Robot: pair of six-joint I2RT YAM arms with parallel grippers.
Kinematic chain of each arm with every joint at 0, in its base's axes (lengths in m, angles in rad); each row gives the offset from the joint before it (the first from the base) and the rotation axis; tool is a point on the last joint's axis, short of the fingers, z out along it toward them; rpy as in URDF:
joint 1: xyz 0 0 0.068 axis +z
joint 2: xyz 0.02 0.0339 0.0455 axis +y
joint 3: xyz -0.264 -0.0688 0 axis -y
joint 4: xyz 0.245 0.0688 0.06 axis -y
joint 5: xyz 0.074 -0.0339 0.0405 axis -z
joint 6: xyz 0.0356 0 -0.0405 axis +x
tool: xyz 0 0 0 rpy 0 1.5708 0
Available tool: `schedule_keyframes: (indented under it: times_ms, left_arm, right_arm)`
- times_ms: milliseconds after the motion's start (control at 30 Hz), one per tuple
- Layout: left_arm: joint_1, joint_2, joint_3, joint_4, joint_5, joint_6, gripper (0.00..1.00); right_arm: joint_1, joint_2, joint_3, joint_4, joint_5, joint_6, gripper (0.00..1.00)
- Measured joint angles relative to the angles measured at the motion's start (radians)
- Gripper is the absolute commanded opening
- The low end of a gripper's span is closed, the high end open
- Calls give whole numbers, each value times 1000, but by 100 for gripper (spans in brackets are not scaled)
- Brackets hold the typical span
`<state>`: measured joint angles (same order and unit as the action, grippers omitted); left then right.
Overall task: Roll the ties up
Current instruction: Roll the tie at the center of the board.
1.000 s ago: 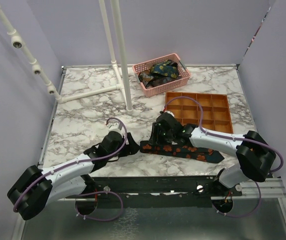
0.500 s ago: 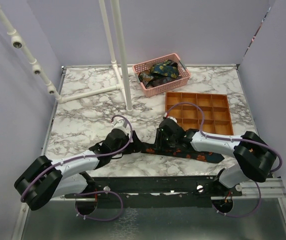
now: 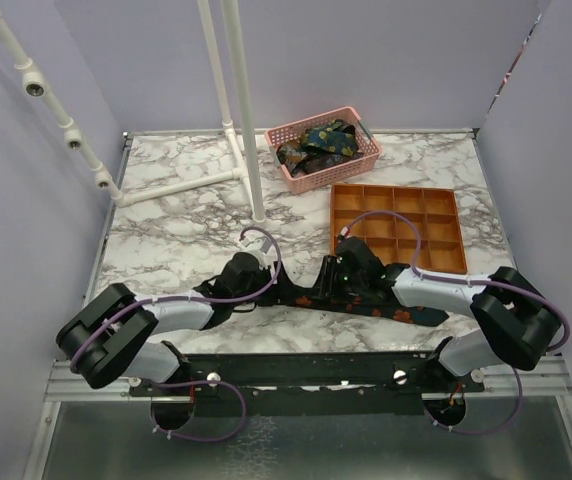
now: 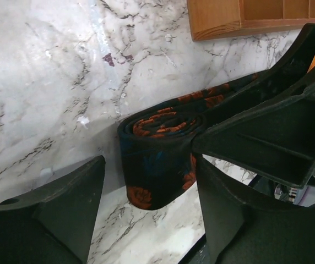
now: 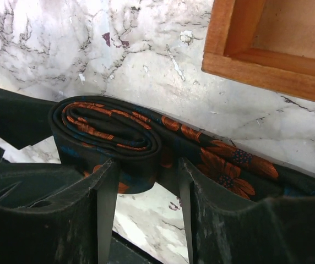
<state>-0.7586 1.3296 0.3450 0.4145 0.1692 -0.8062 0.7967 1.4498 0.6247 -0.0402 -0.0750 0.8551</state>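
The right claw point(image 5: 146, 171) pinched the rolled end of the flowered tie point(image 5: 110, 129) on the desk point(image 5: 47, 38). The left claw point(image 4: 149, 187) stood spread wide, with the same roll between its fingers point(image 4: 64, 209).

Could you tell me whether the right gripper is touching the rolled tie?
Touching. The right wrist view shows the right gripper pinching the rolled tie between its jaws.

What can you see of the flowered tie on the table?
The flowered tie is soft dark fabric with orange-red blooms. One end is wound into a loose, flattened spiral standing on edge; the rest trails flat towards the right arm on the marble table. The right pincer pinches the roll; the open left pincer flanks it.
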Motion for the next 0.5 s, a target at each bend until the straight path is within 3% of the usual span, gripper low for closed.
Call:
schedule_keyframes:
  times_ms: [133, 433, 500]
  left_arm:
    - [0, 63, 24, 40, 35, 4, 53]
    - [6, 137, 56, 82, 110, 16, 4]
    - [6, 135, 57, 83, 114, 21, 0]
  right_arm:
    - [-16, -5, -32, 47, -35, 14, 47]
    - [-37, -24, -71, 100, -77, 34, 49]
    - [-37, -34, -71, 90, -76, 34, 53]
